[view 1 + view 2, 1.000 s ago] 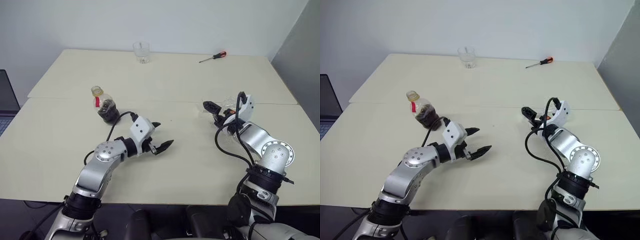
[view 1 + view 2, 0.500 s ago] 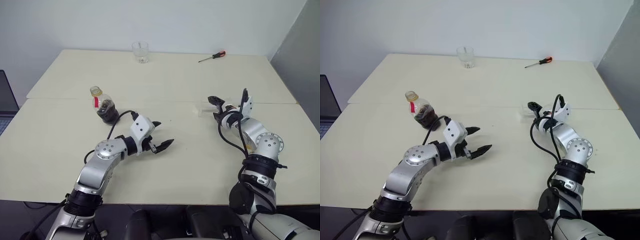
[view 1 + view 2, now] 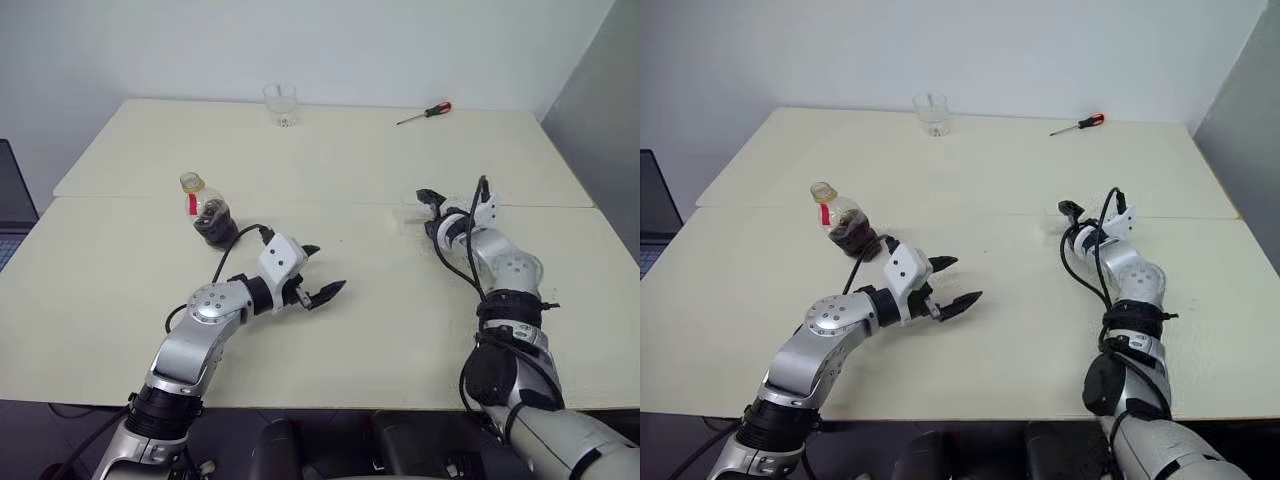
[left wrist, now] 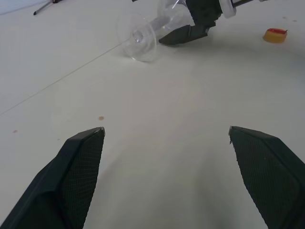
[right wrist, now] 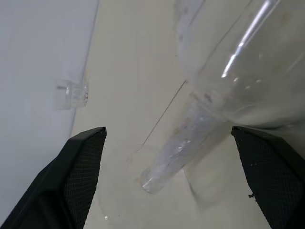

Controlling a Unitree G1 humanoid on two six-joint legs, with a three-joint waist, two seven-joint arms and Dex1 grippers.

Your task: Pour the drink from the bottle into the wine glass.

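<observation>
Left jaws (image 3: 322, 272): spread wide and empty, hovering low over the bench's middle.
Right jaws (image 3: 437, 208): spread around the wine glass (image 4: 157, 33), which lies on its side right of the bench's centre, foot toward my left arm; contact I cannot tell.
Bottle (image 3: 206, 210): upright left of centre, uncapped, drink (image 3: 213, 222) in its lower half; cap (image 4: 275, 34) lies apart.
Risk: round bowl may roll or slip as I close; thin stem could snap.
Bench (image 3: 340, 330): pale cream, seam across the middle; tumbler (image 3: 281, 104) and screwdriver (image 3: 425, 113) along the far edge.
Room: plain white wall behind.
</observation>
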